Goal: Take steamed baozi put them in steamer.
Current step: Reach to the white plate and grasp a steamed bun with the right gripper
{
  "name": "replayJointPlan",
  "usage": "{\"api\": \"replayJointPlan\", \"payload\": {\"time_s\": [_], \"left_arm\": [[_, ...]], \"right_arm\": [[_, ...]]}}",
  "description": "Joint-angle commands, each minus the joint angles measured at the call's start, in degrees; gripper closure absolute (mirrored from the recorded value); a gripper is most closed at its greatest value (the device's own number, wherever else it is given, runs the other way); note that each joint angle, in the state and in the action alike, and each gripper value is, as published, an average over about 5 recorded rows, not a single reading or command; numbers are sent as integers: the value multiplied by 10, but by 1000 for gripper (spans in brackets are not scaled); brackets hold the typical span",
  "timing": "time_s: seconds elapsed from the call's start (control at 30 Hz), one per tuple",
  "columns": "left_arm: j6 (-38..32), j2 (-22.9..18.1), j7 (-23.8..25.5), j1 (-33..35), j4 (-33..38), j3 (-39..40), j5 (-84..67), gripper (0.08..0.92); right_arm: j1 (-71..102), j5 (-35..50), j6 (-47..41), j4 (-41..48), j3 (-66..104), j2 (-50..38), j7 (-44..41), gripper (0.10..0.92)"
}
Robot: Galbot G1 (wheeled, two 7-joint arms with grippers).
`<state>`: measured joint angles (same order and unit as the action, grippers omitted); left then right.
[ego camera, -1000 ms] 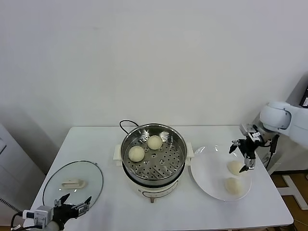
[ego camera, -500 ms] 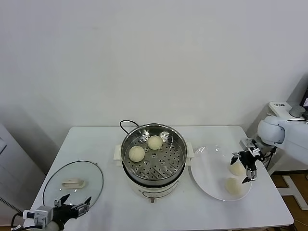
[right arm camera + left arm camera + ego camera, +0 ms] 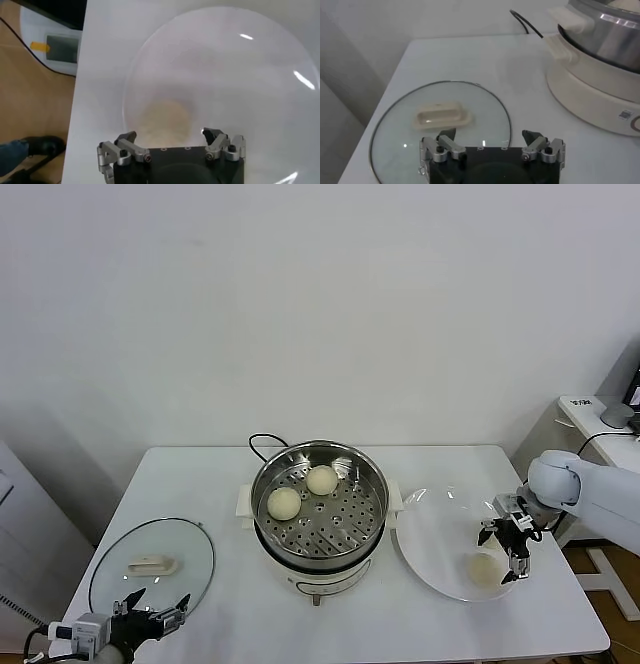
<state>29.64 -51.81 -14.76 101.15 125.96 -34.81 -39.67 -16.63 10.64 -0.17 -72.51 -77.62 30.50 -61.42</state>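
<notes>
Right now the right end effector (image 3: pixel 508 536) hangs low over the white plate (image 3: pixel 430 556) on the right side of the desk (image 3: pixel 230 484), with its fingers spread wide and nothing between them. One steamed baozi (image 3: pixel 483 568) lies on the plate just beside it, toward the near edge of the desk. In the right wrist view a pale bun (image 3: pixel 165 118) sits straight ahead of the open fingers, about in the middle of the gap. It is hard to tell if this is the same bun or one hidden under the tool in the head view. A bun is round, so it has no long side to line up with. The steamer (image 3: pixel 318 506) stands in the middle of the desk, to the left of the plate, with two buns (image 3: pixel 284 503) already on its tray. The left end effector (image 3: pixel 152 612) waits open and empty near the glass lid (image 3: pixel 150 564), far from the plate. So the right arm is much nearer to the buns left on the plate.
</notes>
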Motion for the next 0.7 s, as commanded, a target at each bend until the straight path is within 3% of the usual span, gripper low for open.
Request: {"api": "replayJointPlan", "payload": {"time_s": [0.03, 0.43, 0.7], "left_arm": [[0, -1, 0, 1, 1, 1, 1, 177], [-1, -3, 0, 5, 5, 0, 1, 177], [-1, -4, 0, 9, 8, -2, 2, 177]], "right_arm": [[46, -9, 0, 10, 28, 2, 11, 231], [51, -2, -7, 23, 36, 14, 21, 521], [-21, 20, -6, -2, 19, 3, 5, 567]]}}
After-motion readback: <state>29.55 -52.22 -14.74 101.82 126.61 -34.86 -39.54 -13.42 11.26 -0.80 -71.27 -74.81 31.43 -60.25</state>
